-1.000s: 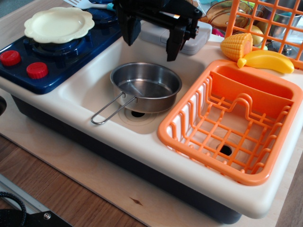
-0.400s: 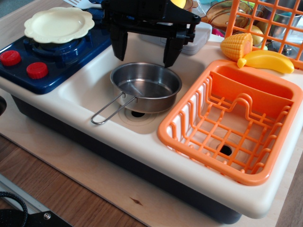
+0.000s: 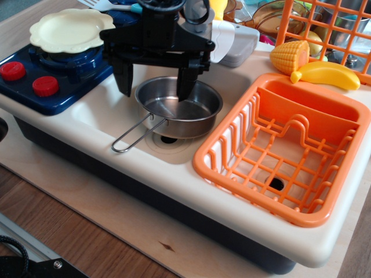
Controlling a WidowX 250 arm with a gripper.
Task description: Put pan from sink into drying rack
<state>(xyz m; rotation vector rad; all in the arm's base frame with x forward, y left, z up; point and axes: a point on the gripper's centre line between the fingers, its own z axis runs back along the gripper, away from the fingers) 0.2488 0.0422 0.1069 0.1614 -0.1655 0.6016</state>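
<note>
The shiny steel pan (image 3: pixel 184 111) sits in the cream sink (image 3: pixel 110 110), over the drain, with its wire-loop handle (image 3: pixel 132 136) pointing to the front left. My black gripper (image 3: pixel 154 91) is open and empty. It hangs over the pan's left rim, with one finger (image 3: pixel 185 87) inside the pan and the other finger (image 3: pixel 123 81) outside, to the pan's left. The orange drying rack (image 3: pixel 284 147) lies to the right of the sink and holds nothing.
A cream scalloped plate (image 3: pixel 72 29) rests on the blue stove (image 3: pixel 58 69) at the left. A toy corn cob (image 3: pixel 290 56) and banana (image 3: pixel 327 74) lie behind the rack, in front of a tall orange grid basket (image 3: pixel 324 29).
My gripper has moved left and down from behind the pan. Its fingers now straddle the pan's left rim. The pan has not moved.
</note>
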